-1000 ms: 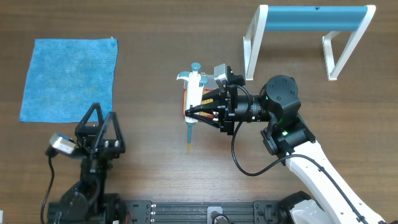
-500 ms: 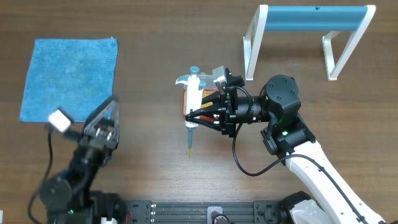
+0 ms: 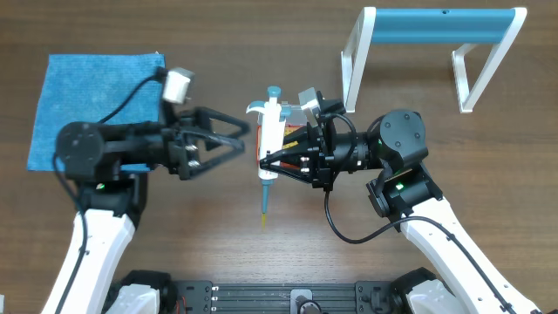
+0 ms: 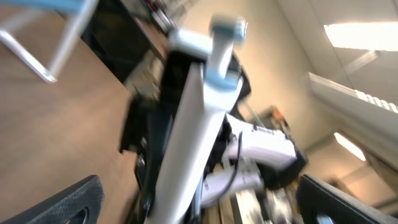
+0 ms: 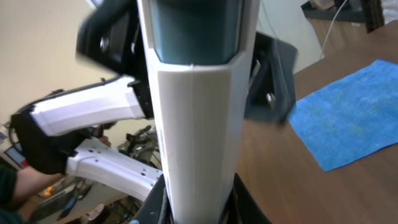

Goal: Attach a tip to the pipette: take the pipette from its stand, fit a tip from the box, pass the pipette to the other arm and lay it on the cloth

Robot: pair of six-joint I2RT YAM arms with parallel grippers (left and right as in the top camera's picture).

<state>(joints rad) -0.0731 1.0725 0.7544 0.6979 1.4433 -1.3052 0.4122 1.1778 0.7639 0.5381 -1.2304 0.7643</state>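
Note:
The white pipette [image 3: 272, 131] with a blue plunger and a yellow tip [image 3: 262, 209] hangs over the table's middle. My right gripper [image 3: 268, 161] is shut on its body from the right. In the right wrist view the pipette [image 5: 196, 124] stands between my fingers, with the blue cloth [image 5: 348, 112] beyond. My left gripper [image 3: 234, 139] is open just left of the pipette, apart from it. The left wrist view has the pipette [image 4: 193, 124] between the spread fingers [image 4: 68, 202]. The blue cloth [image 3: 98, 109] lies at the far left.
The white stand with a blue bar [image 3: 440, 26] is at the back right. An orange box [image 3: 295, 133] is partly hidden under the right gripper. Bare wooden table lies in front of both arms.
The left arm rose from the front left and swung right, bringing its open gripper beside the pipette. The right arm and pipette have hardly moved.

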